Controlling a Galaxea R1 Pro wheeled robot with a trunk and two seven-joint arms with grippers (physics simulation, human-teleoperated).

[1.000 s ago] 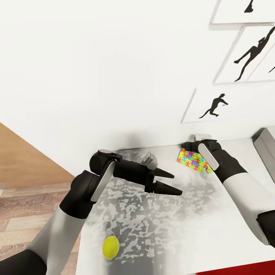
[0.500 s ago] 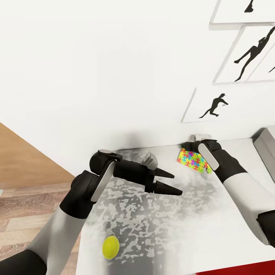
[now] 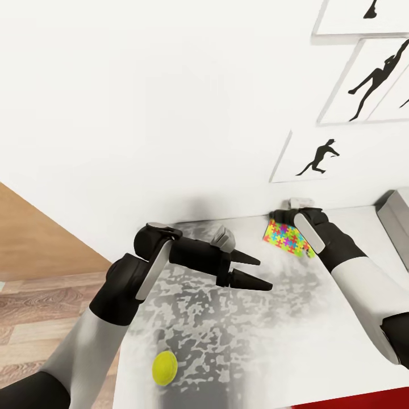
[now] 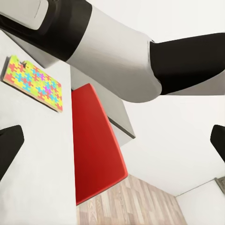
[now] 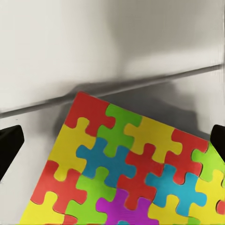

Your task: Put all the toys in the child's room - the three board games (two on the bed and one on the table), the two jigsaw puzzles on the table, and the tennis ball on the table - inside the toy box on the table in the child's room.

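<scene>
Nothing moved; marbled table (image 3: 216,335), white wall (image 3: 142,102).

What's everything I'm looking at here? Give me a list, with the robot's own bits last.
jigsaw puzzle: one, multicoloured, lying flat on the table by the wall, under the right gripper.
tennis ball: one, yellow-green, on the table's near part, below the left arm.
table: one, pale grey-white and marbled, against the wall.
toy box: one grey corner, at the table's right edge.
wall pictures: several, white with black figures, upper right.
floor: light wood, at the left.
red object: one, beside the table; cannot tell what.
left gripper: black, open, over the table.
right gripper: black, open, above the puzzle.
</scene>
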